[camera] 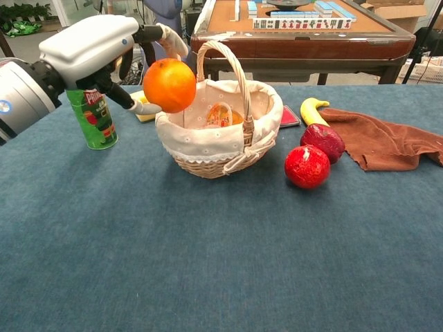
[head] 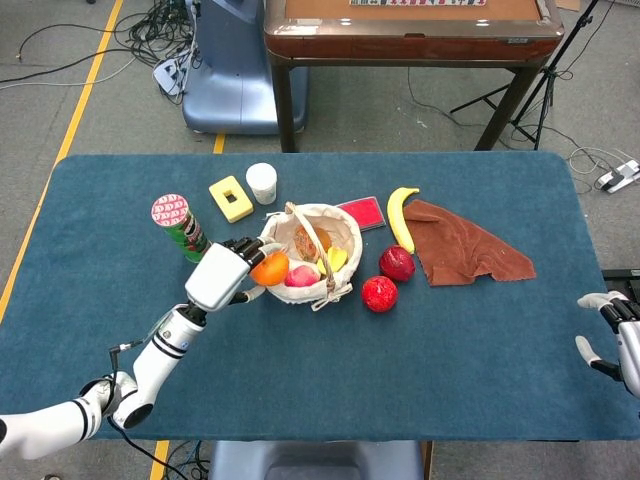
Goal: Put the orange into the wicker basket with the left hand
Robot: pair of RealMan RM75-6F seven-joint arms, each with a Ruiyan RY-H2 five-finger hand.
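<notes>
My left hand (head: pixel 222 274) (camera: pixel 93 50) holds the orange (head: pixel 269 268) (camera: pixel 169 85) in its fingers, lifted off the table. The orange hangs right at the left rim of the wicker basket (head: pixel 345 236) (camera: pixel 208 149), level with the cloth lining's edge. The basket has a tall handle and holds several items, among them a pink fruit (head: pixel 301 276) and something yellow. My right hand (head: pixel 610 335) rests at the table's far right edge, fingers apart, holding nothing.
A green can (head: pixel 180 226) (camera: pixel 93 117) stands just left of my left hand. Two red fruits (head: pixel 379 294) (head: pixel 396 263), a banana (head: pixel 401 216) and a brown cloth (head: pixel 462 244) lie right of the basket. A yellow block (head: pixel 231 198), white cup (head: pixel 262 183) and red card (head: pixel 364 212) sit behind.
</notes>
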